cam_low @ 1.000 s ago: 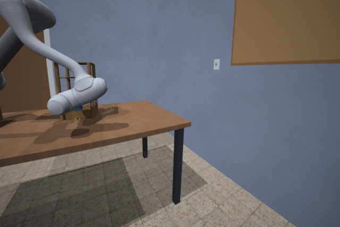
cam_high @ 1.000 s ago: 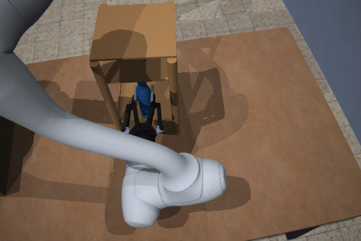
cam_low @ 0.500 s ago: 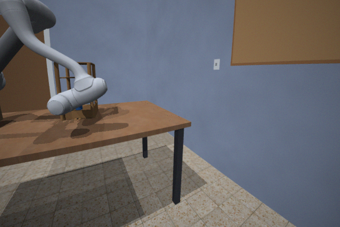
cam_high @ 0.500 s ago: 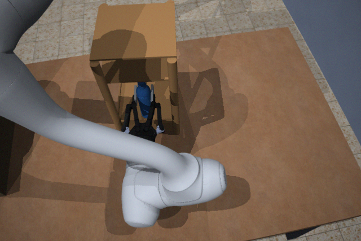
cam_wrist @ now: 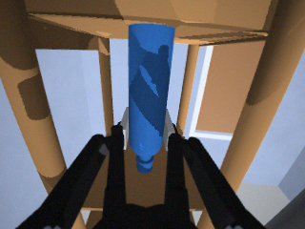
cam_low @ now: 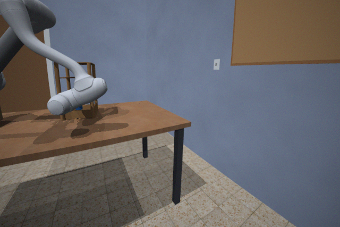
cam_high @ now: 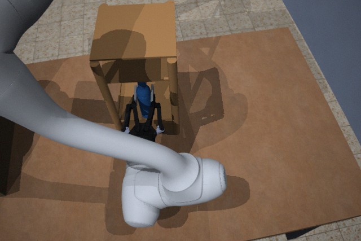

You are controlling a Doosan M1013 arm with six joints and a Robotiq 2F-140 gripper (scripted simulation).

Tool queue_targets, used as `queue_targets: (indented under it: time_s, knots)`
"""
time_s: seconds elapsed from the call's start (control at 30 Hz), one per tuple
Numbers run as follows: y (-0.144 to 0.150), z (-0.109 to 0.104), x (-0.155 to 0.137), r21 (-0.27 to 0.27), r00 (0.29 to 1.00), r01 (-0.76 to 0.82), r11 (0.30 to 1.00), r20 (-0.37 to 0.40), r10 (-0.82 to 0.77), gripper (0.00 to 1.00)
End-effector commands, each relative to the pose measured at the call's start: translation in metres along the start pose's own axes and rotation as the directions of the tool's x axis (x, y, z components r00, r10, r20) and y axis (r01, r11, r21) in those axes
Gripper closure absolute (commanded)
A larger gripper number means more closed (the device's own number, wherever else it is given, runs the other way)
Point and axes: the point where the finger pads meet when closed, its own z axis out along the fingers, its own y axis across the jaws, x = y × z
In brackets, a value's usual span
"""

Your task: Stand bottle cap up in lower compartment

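Observation:
The blue bottle (cam_high: 143, 103) (cam_wrist: 148, 91) is inside the wooden shelving unit (cam_high: 133, 28) (cam_low: 92, 68) (cam_wrist: 33, 110), between its front posts and under the middle shelf. My gripper (cam_high: 143, 91) (cam_wrist: 146, 115) reaches in from the front and is shut on the bottle's body near the neck. The wrist view is turned over, so the cap points down in the picture and the base meets a shelf board at the top. In the exterior view only a sliver of the bottle (cam_low: 78, 107) shows behind the arm's wrist.
The unit stands at the back of the wooden table (cam_high: 262, 101) (cam_low: 137, 117). Its posts stand close on both sides of the fingers. The arm's elbow and wrist housing (cam_high: 175, 185) hang over the table in front of the unit.

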Motion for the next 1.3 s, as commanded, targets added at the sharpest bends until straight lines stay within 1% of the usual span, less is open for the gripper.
queue_targets:
  time_s: [0.0,0.07,0.1,0.17,0.2,0.27,0.3,1.27]
  knots:
    - [0.0000,0.0000,-0.0002,0.000,1.000,0.000,1.000,0.000,0.000,0.84]
    - [0.0000,0.0000,-0.0002,0.000,1.000,0.000,1.000,0.000,0.000,0.84]
    - [0.0000,0.0000,-0.0002,0.000,1.000,0.000,1.000,0.000,0.000,0.76]
    - [0.0000,0.0000,-0.0002,0.000,1.000,0.000,1.000,0.000,0.000,0.76]
    - [0.0000,0.0000,-0.0002,0.000,1.000,0.000,1.000,0.000,0.000,0.68]
    - [0.0000,0.0000,-0.0002,0.000,1.000,0.000,1.000,0.000,0.000,0.68]
    - [0.0000,0.0000,-0.0002,0.000,1.000,0.000,1.000,0.000,0.000,0.60]
    - [0.0000,-0.0018,-0.0002,0.000,1.000,0.000,1.000,0.000,0.000,0.60]
